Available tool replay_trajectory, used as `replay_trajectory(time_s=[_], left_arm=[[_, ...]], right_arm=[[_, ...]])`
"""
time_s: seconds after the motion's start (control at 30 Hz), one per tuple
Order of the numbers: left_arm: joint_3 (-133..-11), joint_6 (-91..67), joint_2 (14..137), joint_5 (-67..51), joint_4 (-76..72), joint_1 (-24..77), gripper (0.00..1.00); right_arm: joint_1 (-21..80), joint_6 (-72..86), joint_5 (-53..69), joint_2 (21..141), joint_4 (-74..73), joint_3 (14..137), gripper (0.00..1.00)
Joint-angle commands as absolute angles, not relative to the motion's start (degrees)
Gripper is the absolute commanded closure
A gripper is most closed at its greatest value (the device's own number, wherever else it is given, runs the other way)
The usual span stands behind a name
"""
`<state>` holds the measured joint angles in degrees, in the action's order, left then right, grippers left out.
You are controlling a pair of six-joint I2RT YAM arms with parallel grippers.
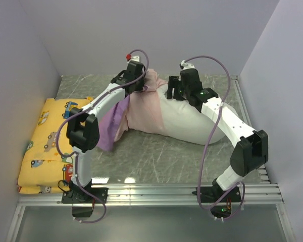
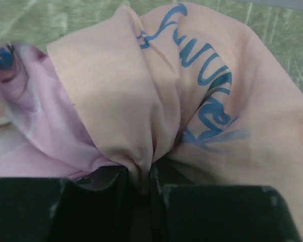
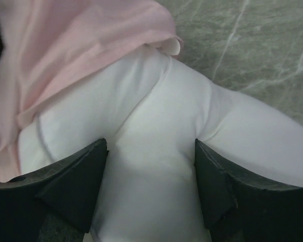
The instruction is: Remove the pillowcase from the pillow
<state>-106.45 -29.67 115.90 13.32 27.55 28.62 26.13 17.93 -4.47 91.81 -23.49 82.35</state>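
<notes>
The pillowcase [image 1: 141, 108] lies bunched over the left end of the white pillow [image 1: 192, 121], paler pink side out, with a purple flap hanging at its left. My left gripper [image 1: 141, 84] is shut on a pinched fold of the pillowcase [image 2: 121, 91]; the fabric runs down between the closed jaws of the gripper [image 2: 141, 176]. My right gripper [image 1: 172, 95] presses into the bare part of the pillow [image 3: 242, 136]. Its open fingers [image 3: 81, 176] have a plump bulge of white fabric between them, the gripper [image 3: 151, 151] just below the pillowcase hem [image 3: 65, 45].
A yellow cushion with cartoon vehicles [image 1: 45, 146] lies at the left edge of the marbled table [image 1: 156, 156]. Grey walls close in the back and both sides. A metal rail [image 1: 151, 191] with the arm bases runs along the near edge.
</notes>
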Motion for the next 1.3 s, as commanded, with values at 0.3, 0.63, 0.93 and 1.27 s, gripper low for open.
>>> replay_trajectory(time_s=[0.3,0.63,0.93,1.27], left_arm=[[-83.1,-34.4,120.2,-2.7,19.7,31.6,0.69],[-75.5,-33.6,116.6,-7.6,15.5,33.4,0.53],[-73.2,-33.3,116.7,-8.7,14.4,36.1,0.50],[-71.1,-33.5,104.4,-5.4,18.1,37.9,0.41]], right_arm=[[28.1,16.3,-8.0,72.8,-28.1,86.1,0.15],[34.7,24.0,-15.2,60.0,-34.2,65.8,0.14],[40.3,27.2,-21.8,57.7,-20.8,44.9,0.04],[30.9,24.8,-14.1,79.4,-16.0,49.4,0.83]])
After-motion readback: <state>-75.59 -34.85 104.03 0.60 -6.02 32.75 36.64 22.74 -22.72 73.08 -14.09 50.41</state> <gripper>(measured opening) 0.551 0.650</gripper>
